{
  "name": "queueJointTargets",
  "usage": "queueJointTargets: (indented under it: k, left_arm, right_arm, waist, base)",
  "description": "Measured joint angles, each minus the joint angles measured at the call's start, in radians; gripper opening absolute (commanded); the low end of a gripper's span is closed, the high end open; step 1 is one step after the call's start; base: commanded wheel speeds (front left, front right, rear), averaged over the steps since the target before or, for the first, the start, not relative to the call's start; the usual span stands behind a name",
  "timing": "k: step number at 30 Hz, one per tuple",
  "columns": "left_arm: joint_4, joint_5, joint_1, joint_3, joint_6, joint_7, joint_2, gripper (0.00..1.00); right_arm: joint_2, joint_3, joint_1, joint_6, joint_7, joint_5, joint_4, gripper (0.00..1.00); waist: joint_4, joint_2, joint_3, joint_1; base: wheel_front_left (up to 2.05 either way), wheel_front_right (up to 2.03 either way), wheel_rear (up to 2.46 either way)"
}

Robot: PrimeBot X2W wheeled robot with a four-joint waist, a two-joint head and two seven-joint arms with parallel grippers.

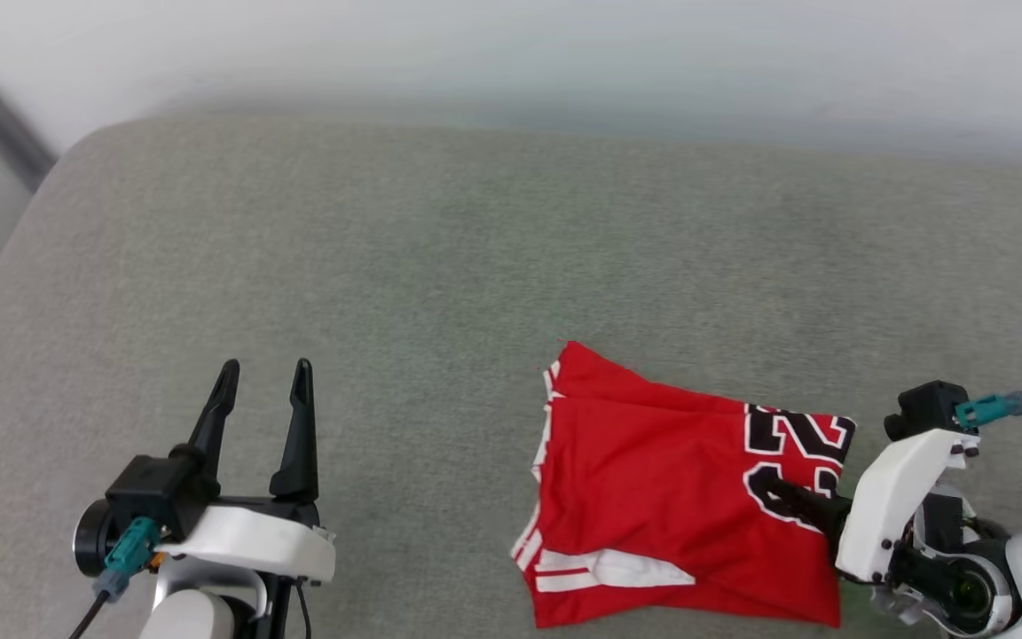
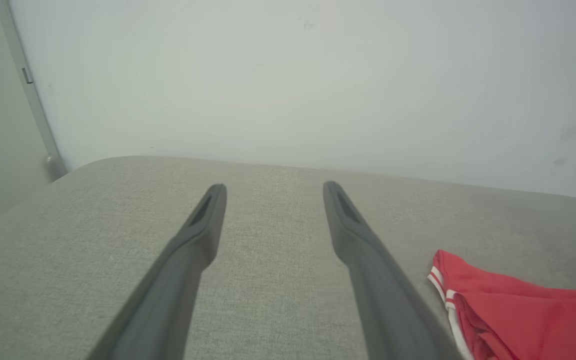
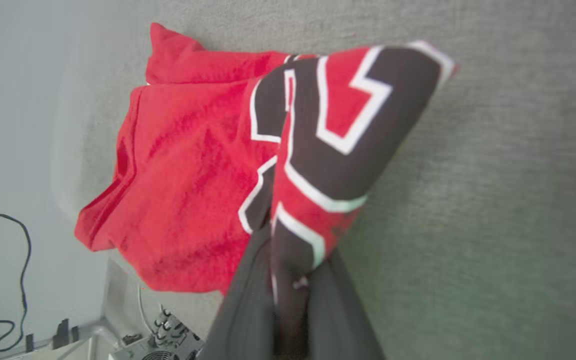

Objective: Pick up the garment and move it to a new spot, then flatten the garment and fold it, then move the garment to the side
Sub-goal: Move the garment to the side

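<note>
Head view first: your garment (image 1: 653,479) is lying folded into a rough rectangle on the grey fabric surface (image 1: 387,266), low and to the right of the middle, red side up with the striped trim along its left edge. The black-and-white numerals (image 1: 795,435) sit at its right end. Your right hand (image 1: 782,495) comes in from the lower right, and its 2 dark fingers are pressed together right on that numeral patch at the garment's right edge. Your left hand (image 1: 265,366) is at the lower left, well apart from the garment, with both fingers spread and nothing between them.

Left wrist view: the left hand (image 2: 273,187) is released, its 2 fingers wide apart above bare grey fabric, pointing toward the pale wall (image 2: 288,75). A red corner of the garment (image 2: 518,310) with white trim pokes in at the lower right, not touching either finger.

Right wrist view: here you can see the grip properly. The right hand (image 3: 293,260) is clenched on a fold of the garment (image 3: 183,165), and the numeral part is bunched up over the fingers while the rest lies on the grey surface. A dark cable (image 3: 18,235) loops at the far left.
</note>
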Motion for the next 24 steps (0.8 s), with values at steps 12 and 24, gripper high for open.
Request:
queueJointTargets:
  k: [12,24]
  left_arm:
    - [-0.048,0.016,0.035,-0.01,-0.009,0.0,0.002,1.0]
    - [-0.162,0.049,-0.067,-0.034,-0.03,0.038,0.054,1.0]
  right_arm:
    - [-0.115,0.074,-0.039,0.0,0.024,-0.4,-0.02,0.0]
    - [-0.139,0.016,-0.241,0.0,-0.219,-0.51,0.112,0.0]
  waist:
    - [-0.225,0.0,-0.036,0.0]
    - [-0.466,0.0,0.103,-0.0001]
  base:
    - [0.0,0.0,0.0]
    - [0.0,0.0,0.0]
